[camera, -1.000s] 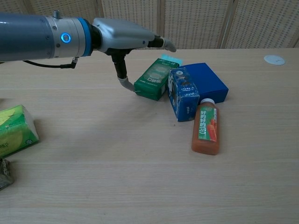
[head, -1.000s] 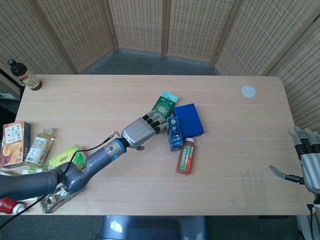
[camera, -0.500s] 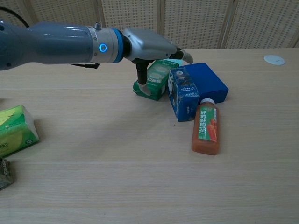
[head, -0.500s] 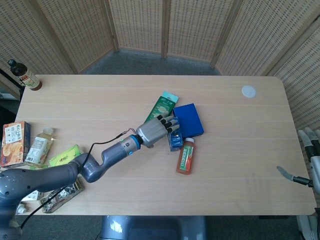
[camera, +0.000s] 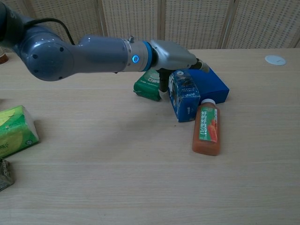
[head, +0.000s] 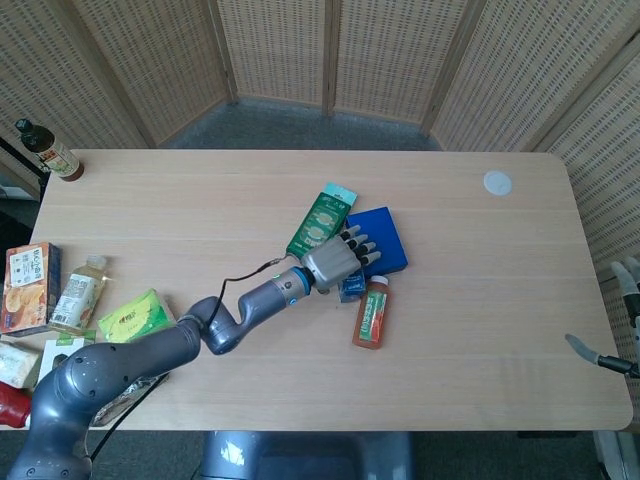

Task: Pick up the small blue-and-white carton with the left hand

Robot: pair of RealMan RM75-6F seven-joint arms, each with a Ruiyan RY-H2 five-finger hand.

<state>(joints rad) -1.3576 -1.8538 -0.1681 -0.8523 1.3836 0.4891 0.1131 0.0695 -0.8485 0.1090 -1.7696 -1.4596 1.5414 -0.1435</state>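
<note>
While poised over the carton, not yet gripping.

Far left on the tabletop (head: pixel 200 200): snack packs, left alone. Mid-table: left hand (head: pixel 338 262) spread above the small blue-and-white carton (camera: pixel 183 95), thumb down at its near-left side, fingers (head: pixel 360 243) apart over the top, nothing clasped as far as visible. Just beside: green carton (camera: pixel 152 83) left, blue box (camera: pixel 213 84) behind, orange juice bottle (camera: pixel 206 129) at the front right. Best lowered straight, closing across the carton's narrow sides without nudging the neighbours. Far right: right hand (head: pixel 622 320) barely in frame, state unclear.
</note>
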